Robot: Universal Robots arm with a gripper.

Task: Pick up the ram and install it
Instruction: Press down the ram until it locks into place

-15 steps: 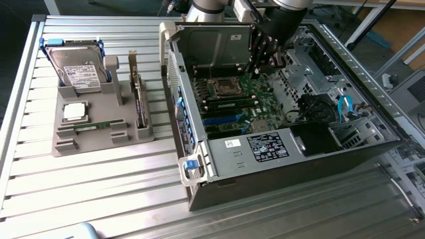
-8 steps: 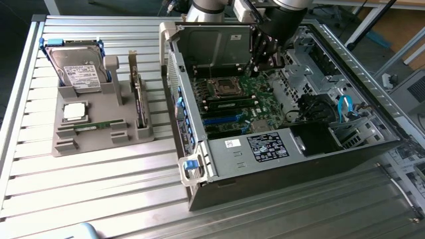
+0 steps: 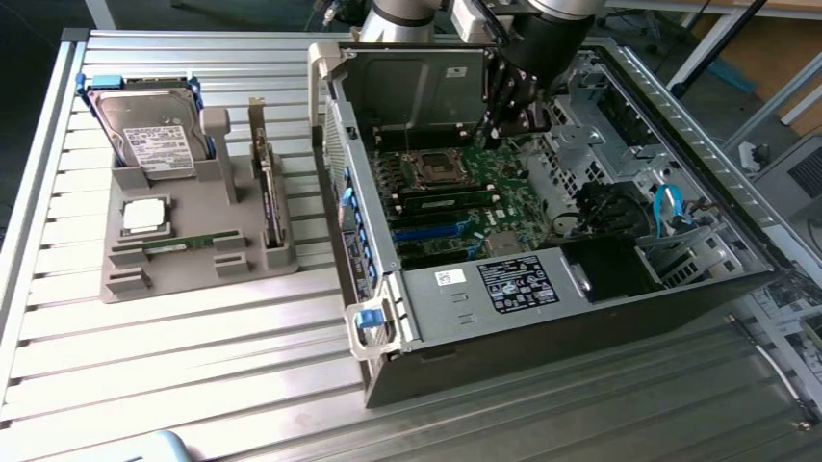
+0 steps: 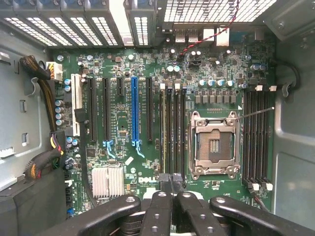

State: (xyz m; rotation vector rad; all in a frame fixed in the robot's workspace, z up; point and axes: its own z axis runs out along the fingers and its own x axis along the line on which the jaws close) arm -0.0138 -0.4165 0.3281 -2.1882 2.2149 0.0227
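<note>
Hand (image 4: 170, 179) is inside the computer case (image 3: 437, 318), dark and hard to make out from outside. Up close, its fingers are pressed together above the motherboard (image 4: 123, 64), nothing clearly between them. The ram (image 3: 191, 243), a thin green stick, lies flat in the grey holder (image 3: 180, 277) on the tabletop (image 3: 154, 366).

A workshop: slatted aluminium bench (image 3: 192, 356), opened computer case (image 3: 540, 364), parts holder (image 3: 192, 276).

The table (image 3: 192, 366) is ribbed bare metal, the holder (image 3: 180, 279) matt grey plastic, the gripper (image 4: 170, 180) matt black.
</note>
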